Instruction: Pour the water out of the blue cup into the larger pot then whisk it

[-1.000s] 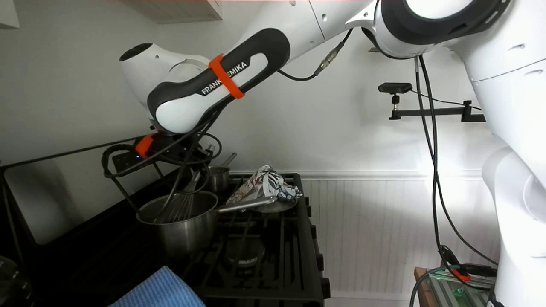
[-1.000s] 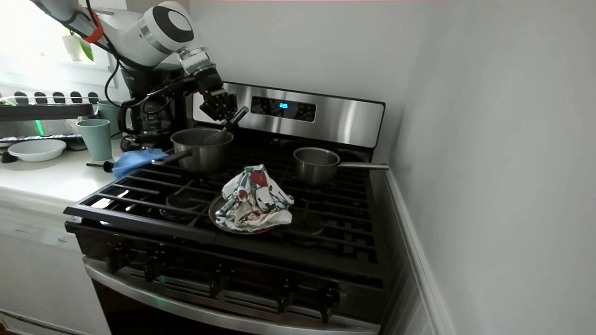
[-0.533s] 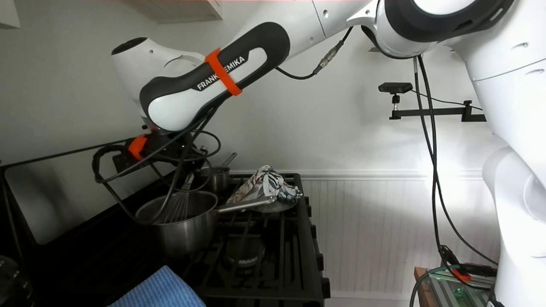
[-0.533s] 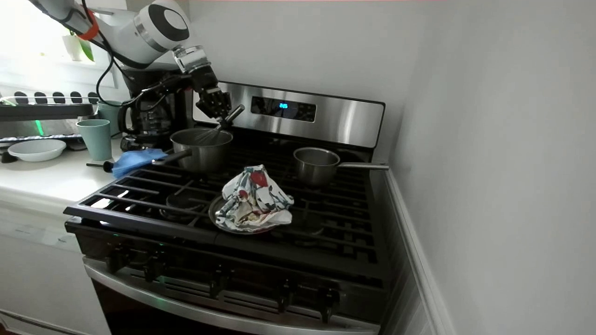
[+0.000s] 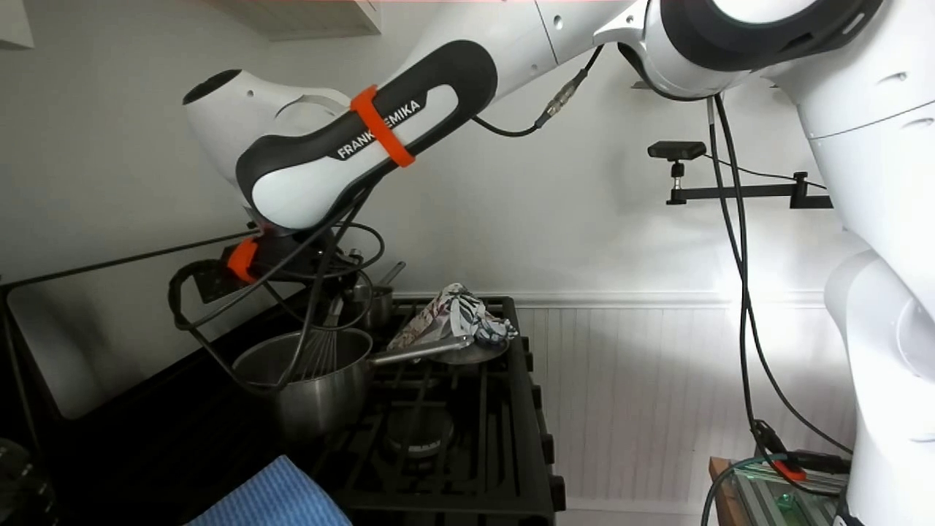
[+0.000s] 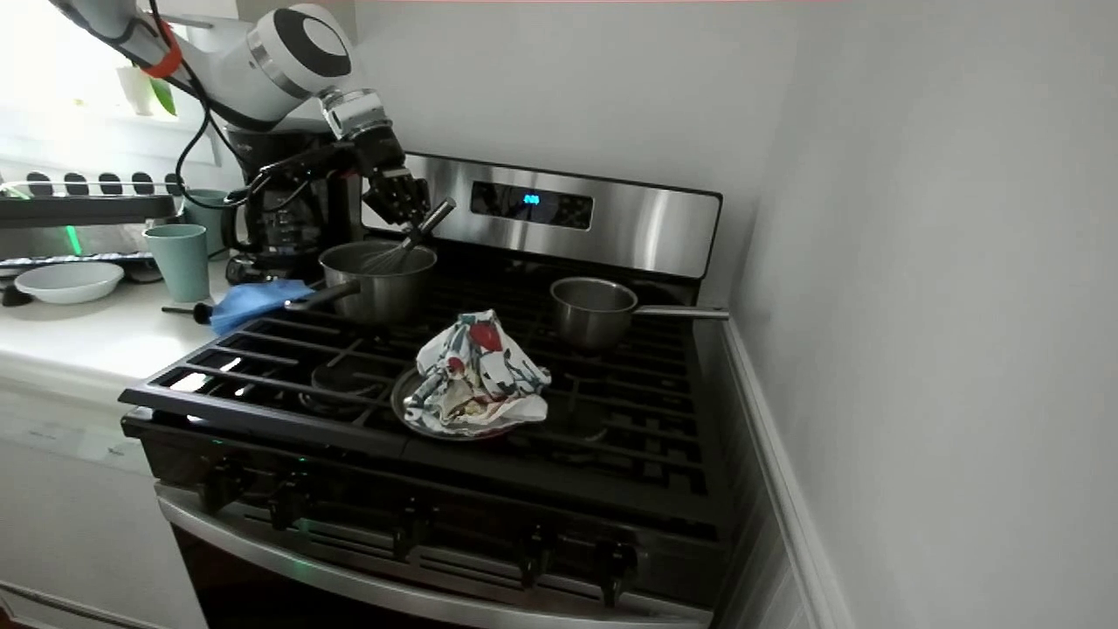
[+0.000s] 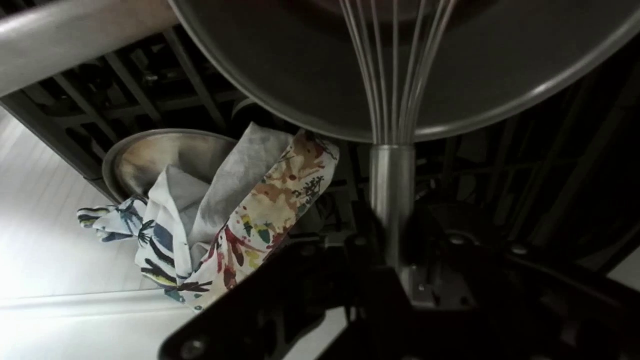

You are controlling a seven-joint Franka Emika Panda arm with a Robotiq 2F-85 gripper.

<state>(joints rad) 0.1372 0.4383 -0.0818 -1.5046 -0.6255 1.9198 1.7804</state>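
Observation:
The larger pot [image 6: 377,301], shiny steel, stands on the back of the stove and shows in both exterior views [image 5: 321,402]. Steel whisk wires [image 7: 395,95] reach down inside its rim, and the whisk leans across the opening in an exterior view [image 6: 391,260]. Just above the rim, my gripper [image 7: 392,225] is shut on the whisk's metal handle [image 7: 392,175], one finger on each side. A blue-green cup [image 6: 179,266] is upright on the counter with a similar one [image 6: 205,218] behind; I cannot tell which is the blue cup. Whether water lies in the pot is too dark to tell.
The pot's handle [image 5: 420,352] juts out over the burners. A pan holds a crumpled patterned cloth [image 6: 476,376]. A smaller steel pot [image 6: 594,319] sits near the wall. A blue cloth [image 6: 258,301], a coffee maker [image 6: 284,205] and a white bowl [image 6: 70,284] occupy the counter side.
My gripper and the whisk have shifted only slightly, staying at about the same height. The whisk's wires have moved only a little inside the pot. The pots and cloths have stayed put.

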